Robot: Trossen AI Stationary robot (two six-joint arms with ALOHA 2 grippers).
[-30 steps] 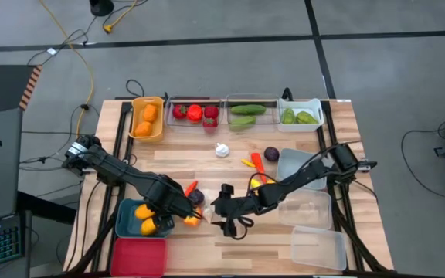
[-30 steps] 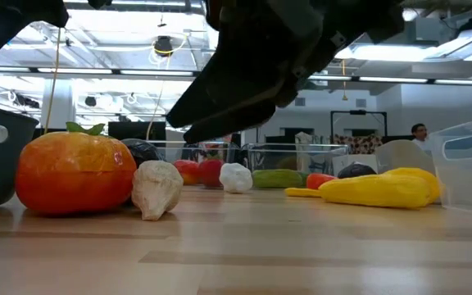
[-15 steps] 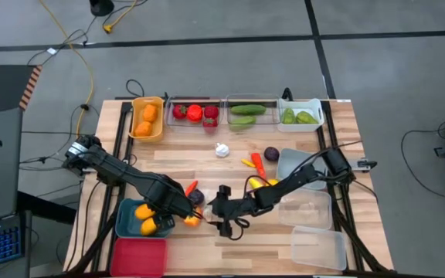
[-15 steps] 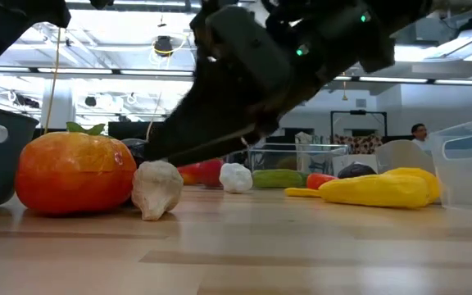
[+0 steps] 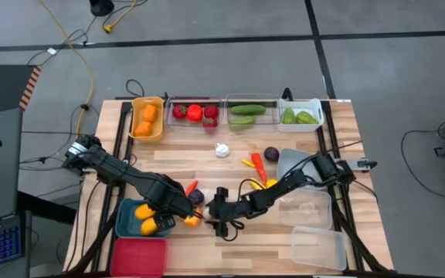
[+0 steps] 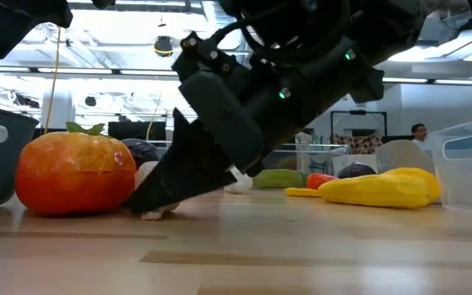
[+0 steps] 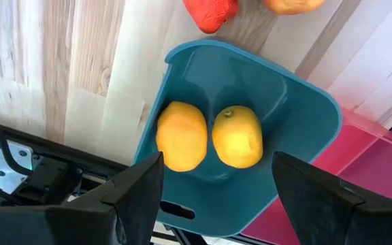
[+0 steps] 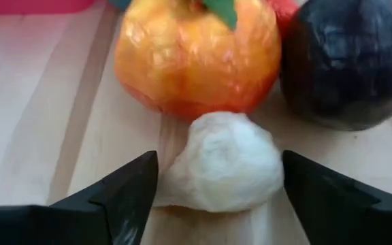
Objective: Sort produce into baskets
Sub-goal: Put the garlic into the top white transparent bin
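One camera looks straight down on the whole desk [image 5: 230, 150]. One sits low, looking across it. Both wrist cameras look down, very close. The white garlic [image 8: 226, 163] between the right tool's fingers shows in three views.

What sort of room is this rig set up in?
Probably a lab or open office: the low view shows ceiling strip lights and monitors behind the table, and the high view shows a grey floor with loose cables.
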